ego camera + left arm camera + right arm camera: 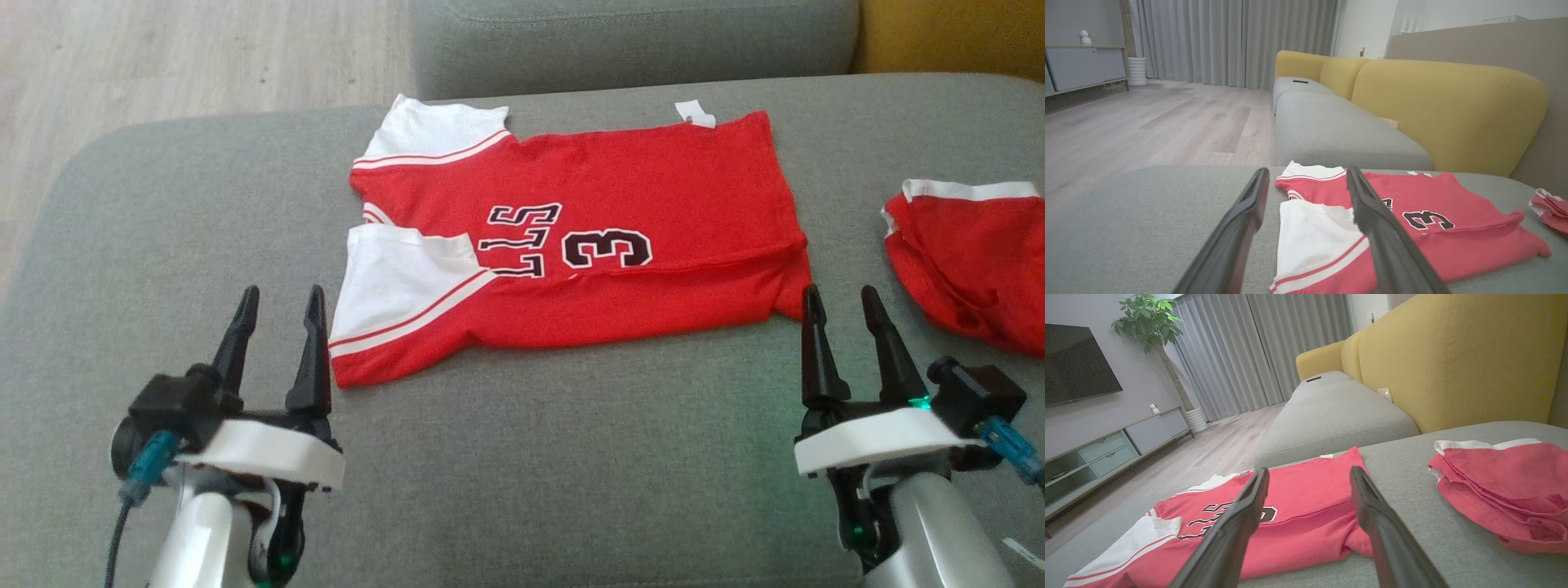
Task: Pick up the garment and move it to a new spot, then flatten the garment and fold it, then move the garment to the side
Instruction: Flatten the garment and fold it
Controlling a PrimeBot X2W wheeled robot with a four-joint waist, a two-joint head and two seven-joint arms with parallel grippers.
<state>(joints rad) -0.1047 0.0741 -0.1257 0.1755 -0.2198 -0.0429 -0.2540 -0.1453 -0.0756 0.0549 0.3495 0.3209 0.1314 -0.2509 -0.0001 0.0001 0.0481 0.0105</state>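
Sofa seat: grey cushion carrying everything; its far-left edge drops to the wooden floor, so cloth dragged that way could slide off.

Garment: red jersey with white sleeves and a black numeral, lying crosswise in the middle of the seat, collar end to the robot's left, hem to its right; a lengthwise crease runs just under the numeral with the near strip lapped over it, so folding looks part done; lifting one end ahead of the other would likely skew that lap or shake it open.

Second red garment: bunched at the right of the seat, apart from the jersey; a sideways move to the right could ride onto it and tangle the two.

Left hand: jaws wide, nothing held, one fingertip just beside the near sleeve; whether it touches I cannot tell; a shallow pinch here may catch the top layer alone and peel the sleeve back.

Right hand: jaws wide and empty, tips at the near hem corner; closing short of the cloth would grab only cushion.

White label: sticks out at the far edge; may flip or show after folding; minor.
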